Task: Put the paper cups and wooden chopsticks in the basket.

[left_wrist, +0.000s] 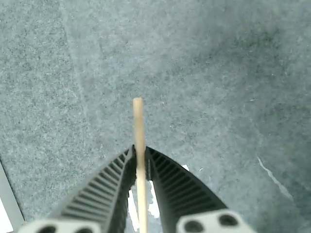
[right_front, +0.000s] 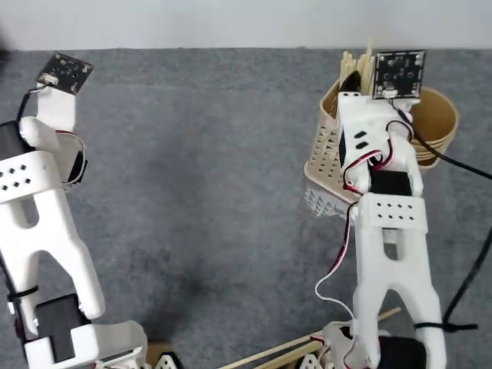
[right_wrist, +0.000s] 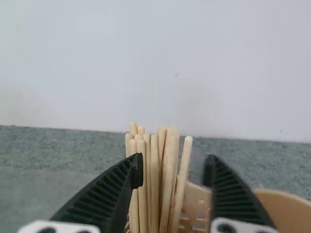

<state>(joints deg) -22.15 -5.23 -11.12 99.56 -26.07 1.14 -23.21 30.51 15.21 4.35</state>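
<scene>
My left gripper (left_wrist: 140,156) is shut on a single wooden chopstick (left_wrist: 138,124), whose tip sticks out past the fingertips over the grey carpet. The left arm (right_front: 34,181) stands at the table's left side. My right gripper (right_wrist: 172,162) is open around a bundle of wooden chopsticks (right_wrist: 155,174) standing upright in the beige basket (right_wrist: 194,216). In the high view the right arm (right_front: 377,146) hangs over the basket (right_front: 323,154) at the back right, with chopstick tips (right_front: 357,61) poking up. A brown paper cup (right_front: 437,123) sits right beside the basket, also showing in the right wrist view (right_wrist: 286,208).
More loose chopsticks (right_front: 307,350) lie on the carpet at the front edge, near the right arm's base. A black cable (right_front: 461,165) runs off to the right past the cup. A pale wall (right_wrist: 155,58) rises behind the basket.
</scene>
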